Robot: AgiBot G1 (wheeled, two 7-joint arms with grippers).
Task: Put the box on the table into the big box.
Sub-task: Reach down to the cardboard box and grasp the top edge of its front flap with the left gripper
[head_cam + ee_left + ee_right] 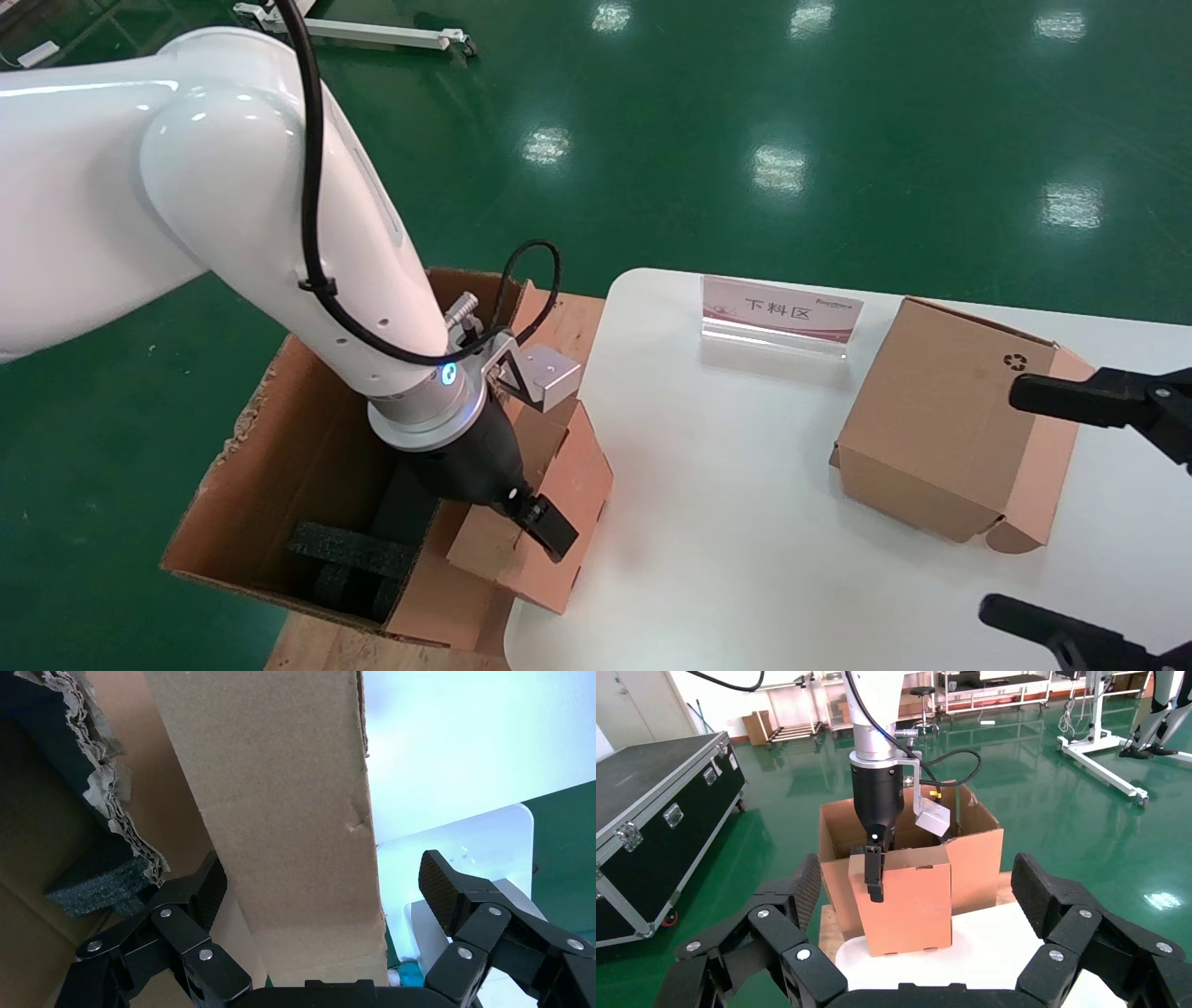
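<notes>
The small brown box (545, 508) stands upright at the left edge of the white table (745, 522), against the big box (270, 447), a torn-rimmed carton with black foam (349, 552) inside. My left gripper (523, 522) is open and straddles the small box's top edge; one finger lies over its table-side face, the other is hidden behind it. In the left wrist view the box (281, 811) runs between the spread fingers (204, 888), with a gap on one side. The right wrist view shows the box (905, 903) and the carton (979, 857). My right gripper (1043, 508) hangs open at the table's right.
A cube-like cardboard box with a recycling symbol (941, 419) sits on the table's right part, close to my right gripper. An acrylic sign (780, 312) stands at the table's far edge. The carton rests on a wooden pallet (372, 652) on green floor.
</notes>
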